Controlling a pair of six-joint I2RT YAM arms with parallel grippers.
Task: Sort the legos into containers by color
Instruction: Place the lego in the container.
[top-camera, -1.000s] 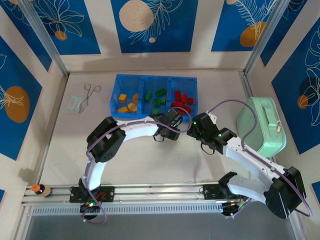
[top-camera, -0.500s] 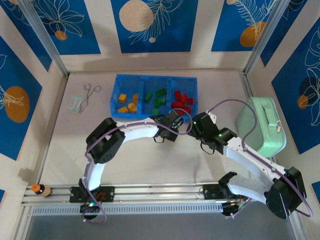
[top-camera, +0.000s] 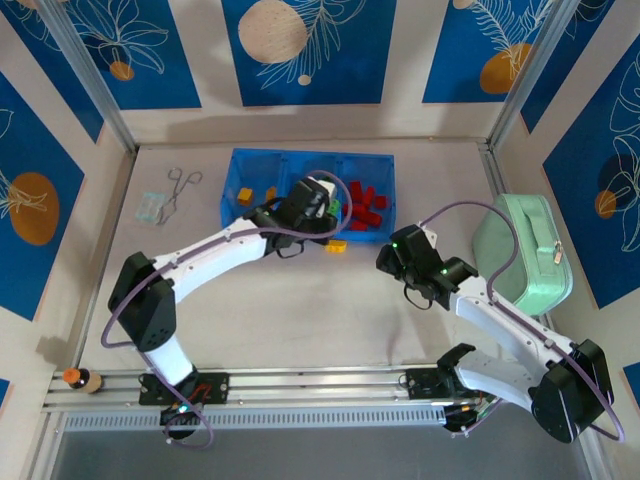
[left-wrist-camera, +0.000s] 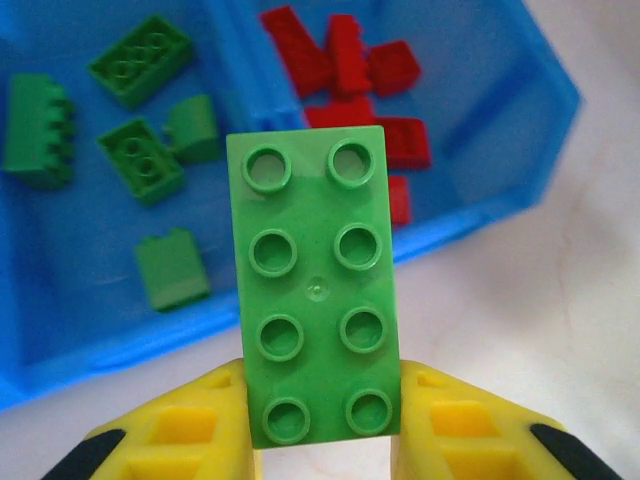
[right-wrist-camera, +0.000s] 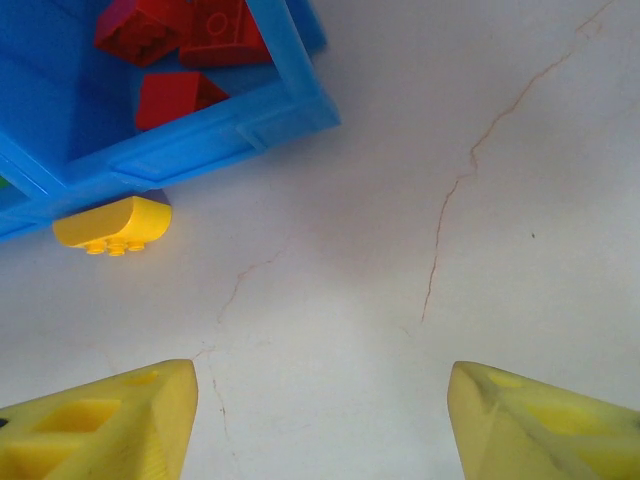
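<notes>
Currently, entries as follows.

Left gripper (left-wrist-camera: 320, 425): fingers pinching a green brick (left-wrist-camera: 315, 290) by its long sides, at its near end only. Most of it juts out past the fingertips.

Tray (left-wrist-camera: 110, 355): beyond the fingertips, with loose green bricks (left-wrist-camera: 140, 65) ahead-left and red bricks (left-wrist-camera: 345, 65) ahead-right. The held brick's far end appears to sit over the divider between them, its near end short of the front wall.

Risk: released here, it could strike the wall or divider and tumble among the red, or out onto the table (left-wrist-camera: 520, 330). The short grip may also let it pivot.

Right gripper (right-wrist-camera: 320, 400): fingers spread, holding nothing, over bare table.

Yellow brick (right-wrist-camera: 112, 225): ahead-left of those fingers, touching the tray's outer wall.

Risk: a finger could jam against the wall and shove the tray. The two arms work close together and could clash.
</notes>
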